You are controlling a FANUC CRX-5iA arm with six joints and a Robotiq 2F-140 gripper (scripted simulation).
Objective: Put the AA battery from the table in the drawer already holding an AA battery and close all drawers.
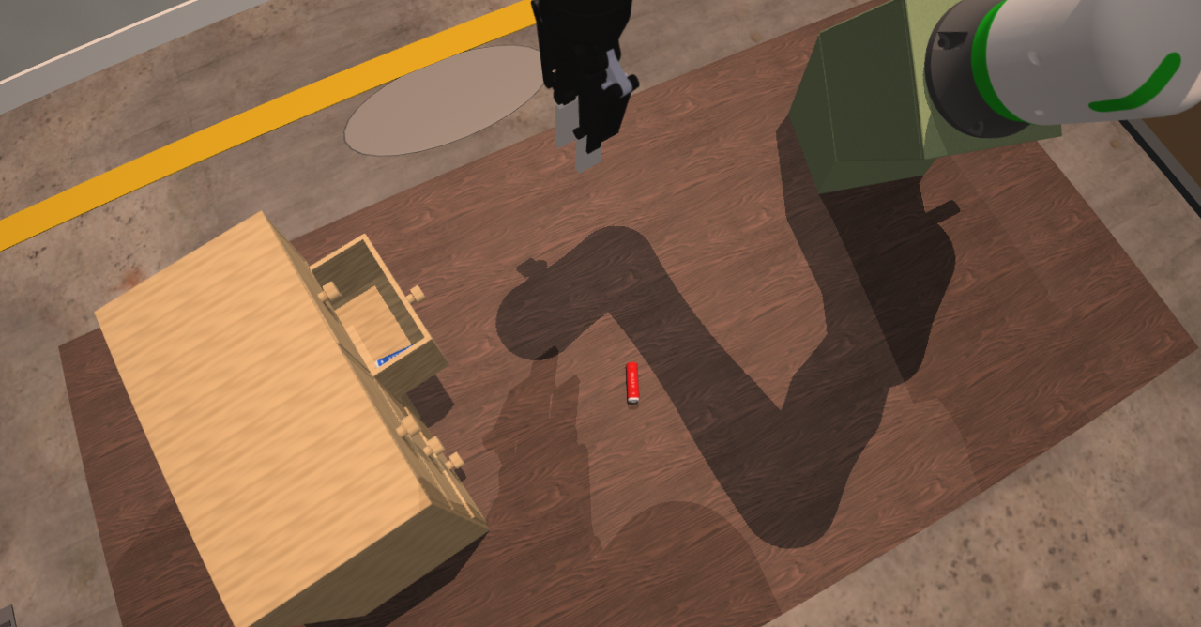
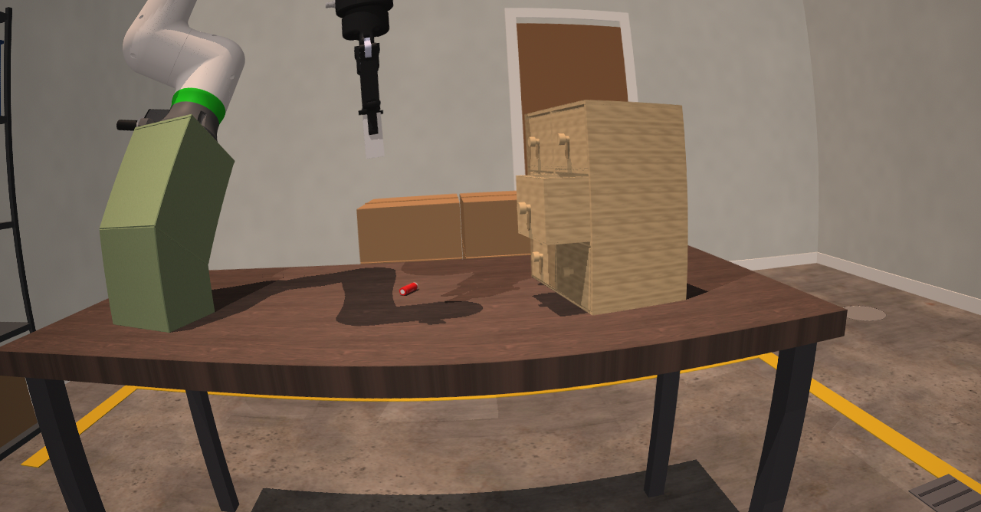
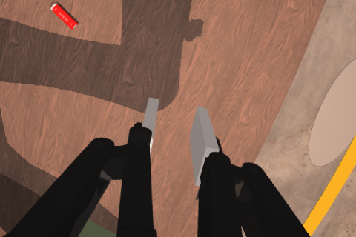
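The red AA battery (image 1: 632, 382) (image 2: 408, 288) (image 3: 64, 16) lies on its side on the table, in front of the chest. The wooden chest (image 1: 251, 421) (image 2: 638, 200) stands upright. One middle-row drawer (image 1: 413, 364) (image 2: 568, 208) is pulled partly out and looks level. A blue battery (image 1: 392, 358) lies inside it, along one side wall. The other drawers that show look pushed in. My gripper (image 1: 577, 148) (image 2: 373, 145) (image 3: 174, 118) points down, high above the table and off to one side of the red battery. Its fingers stand a little apart with nothing between them.
The table (image 1: 1049, 287) (image 2: 274, 351) carries the chest and the green robot base (image 1: 873, 102) (image 2: 157, 234) at opposite ends. Knobs stick out from the drawer fronts. In the wrist view, the table's edge runs to the right of the fingers. Cardboard boxes (image 2: 411, 234) stand beyond the table.
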